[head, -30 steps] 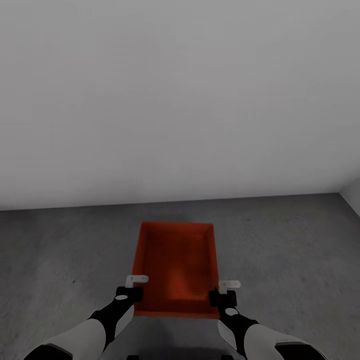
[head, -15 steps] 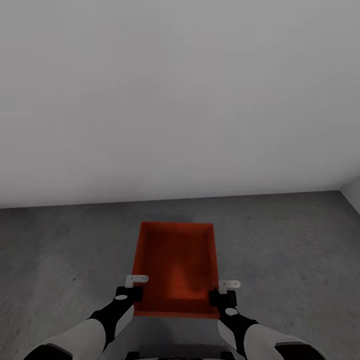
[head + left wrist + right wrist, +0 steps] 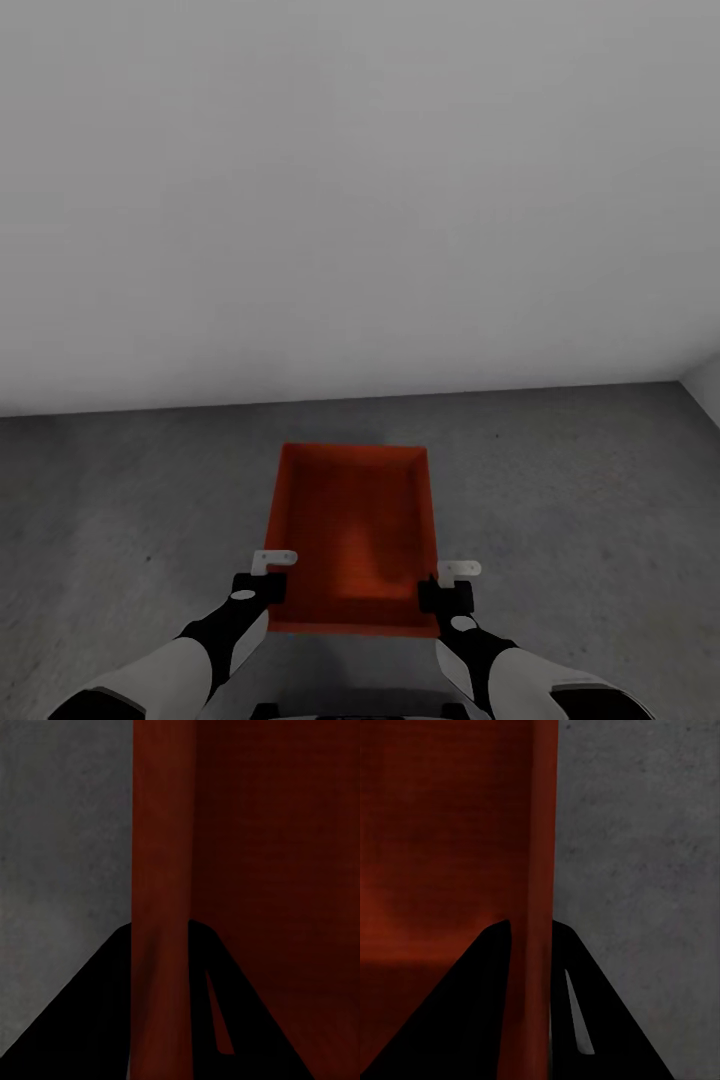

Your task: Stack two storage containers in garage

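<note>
Red-orange plastic sits pinched at both sides: nearest the robot, the left gripper [image 3: 272, 575] is clamped over the left wall of the storage container [image 3: 352, 530], one finger inside and one outside, as the left wrist view shows with the wall [image 3: 159, 945] running up between the two dark fingers. The right gripper [image 3: 447, 583] grips the right wall the same way, the wall [image 3: 538, 945] held between its fingers. Both holds are close to the container's near corners.

Whether the container rests on the grey concrete floor [image 3: 580, 500] or hangs just above it I cannot tell. To set it down well, I would lower both arms together and keep the box level, so neither wall twists in its pinch. Release only once the base lies flat, then draw the fingers straight up, clear of the walls.

Farther off, the floor meets a pale grey wall [image 3: 360, 200], well apart from the container's far end.
</note>
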Tool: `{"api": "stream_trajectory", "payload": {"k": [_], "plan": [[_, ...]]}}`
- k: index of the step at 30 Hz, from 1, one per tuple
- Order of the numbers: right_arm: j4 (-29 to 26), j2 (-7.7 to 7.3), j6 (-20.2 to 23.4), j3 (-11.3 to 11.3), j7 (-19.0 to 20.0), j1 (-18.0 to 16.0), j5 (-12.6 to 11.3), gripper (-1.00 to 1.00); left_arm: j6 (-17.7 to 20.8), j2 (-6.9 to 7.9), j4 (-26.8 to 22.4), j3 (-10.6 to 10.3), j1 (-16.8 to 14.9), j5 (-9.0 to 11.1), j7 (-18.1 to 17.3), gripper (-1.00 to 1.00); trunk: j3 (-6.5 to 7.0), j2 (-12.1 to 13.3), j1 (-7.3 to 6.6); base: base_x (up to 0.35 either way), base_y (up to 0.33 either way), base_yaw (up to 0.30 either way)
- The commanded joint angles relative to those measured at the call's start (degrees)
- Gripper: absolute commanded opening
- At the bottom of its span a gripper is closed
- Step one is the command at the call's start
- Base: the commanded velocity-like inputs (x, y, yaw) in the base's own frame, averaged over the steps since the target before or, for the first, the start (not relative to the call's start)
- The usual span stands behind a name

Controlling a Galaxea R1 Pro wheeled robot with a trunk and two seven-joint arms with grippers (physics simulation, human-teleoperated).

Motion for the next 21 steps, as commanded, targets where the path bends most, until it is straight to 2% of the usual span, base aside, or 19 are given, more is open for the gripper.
{"api": "stream_trajectory", "payload": {"k": [1,7,21], "plan": [[-0.16,0.00,-0.48,-1.19,-0.63,-0.04,0.10,-1.00,0.00,-0.07,0.20,1.79,-0.06,5.35,0.53,-1.00,-0.04,-0.05,0.01,0.000,0.000,0.000],[-0.15,-0.03,-0.44,-1.20,-0.65,-0.04,0.11,-1.00,-0.01,-0.07,0.20,1.79,-0.06,5.35,0.53,-1.00,-0.04,-0.05,0.01,0.000,0.000,0.000],[-0.16,0.05,-0.51,-1.18,-0.65,-0.04,0.13,-1.00,0.00,-0.07,0.24,1.79,-0.06,5.35,0.51,-1.00,-2.55,-5.67,3.09,0.000,0.000,0.000]]}}
